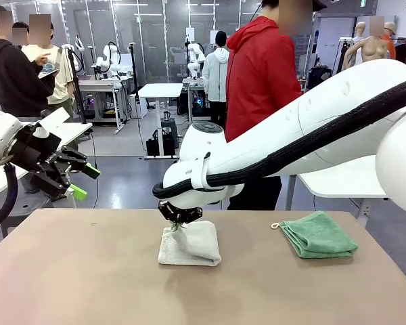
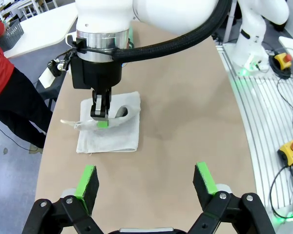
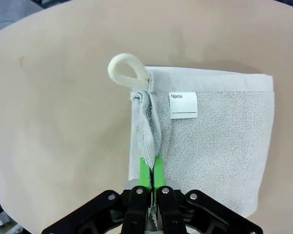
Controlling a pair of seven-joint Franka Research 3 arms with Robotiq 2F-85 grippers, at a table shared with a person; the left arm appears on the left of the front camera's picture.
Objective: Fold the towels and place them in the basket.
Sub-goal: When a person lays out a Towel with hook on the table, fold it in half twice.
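The off-white towel (image 1: 191, 244) lies partly folded in the middle of the table. My right gripper (image 1: 178, 224) is shut on its raised corner edge; in the right wrist view the pinched towel (image 3: 219, 141) shows a cord loop (image 3: 127, 70) and a name tag. My right gripper (image 2: 100, 119) holds the fold of the off-white towel (image 2: 110, 131) in the left wrist view too. The mint green towel (image 1: 318, 234) lies folded at the table's right. My left gripper (image 1: 78, 181) hangs open off the table's left side, its fingers (image 2: 88, 183) spread with nothing between them.
A person in a red top (image 1: 260, 74) stands at the far side of the table (image 1: 88, 284). Other people and tables stand farther back. A dark mesh basket (image 2: 10, 35) sits on a white table in the left wrist view. The table's left half is bare.
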